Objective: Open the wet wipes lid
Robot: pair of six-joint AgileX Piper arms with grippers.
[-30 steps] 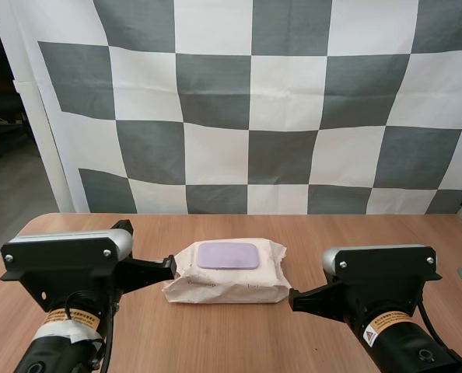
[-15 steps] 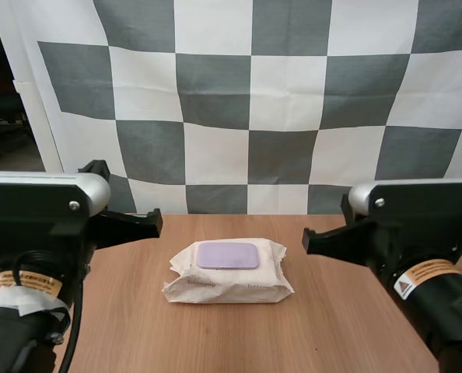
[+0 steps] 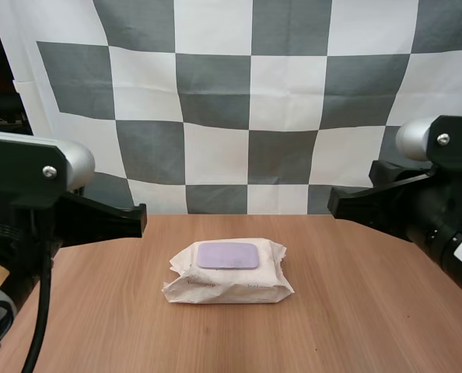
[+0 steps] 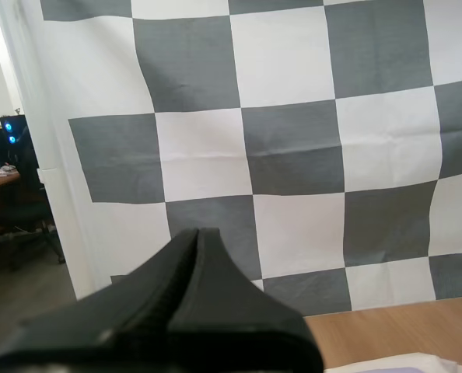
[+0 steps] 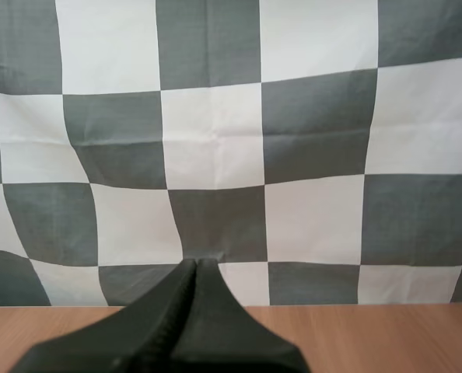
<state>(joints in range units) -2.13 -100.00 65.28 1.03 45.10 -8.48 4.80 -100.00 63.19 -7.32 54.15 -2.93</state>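
- While the two arms climb, the pack of wet wipes (image 3: pixel 227 273) stays right where it is, in the middle of the tabletop (image 3: pixel 363 311).
- One second back, both arms are low, one on each side of the pack. Now the left arm (image 3: pixel 29 194) and the right arm (image 3: pixel 433 198) are high up, and the pack lies well below them, in the gap between them.
- The left jaws are pressed together like one dark wedge and hold nothing. They point straight ahead, not down, and a little bit of the pack peeks out beside them.
- The right jaws are pressed together too, and they are empty. They also point straight ahead, over the far side of the tabletop.
- The purple lid (image 3: pixel 228 255) lies flat on top of the pack. It is closed, and nothing touches it.
- So the real job has not begun yet. I think going up gives the arms room to tip down and come at the lid from above.
- Next, I think one arm has to come down, part its jaws and catch the edge of the lid.
- The pack looks soft and light, so it may slide or lift up with the lid. The other arm may need to hold it still.
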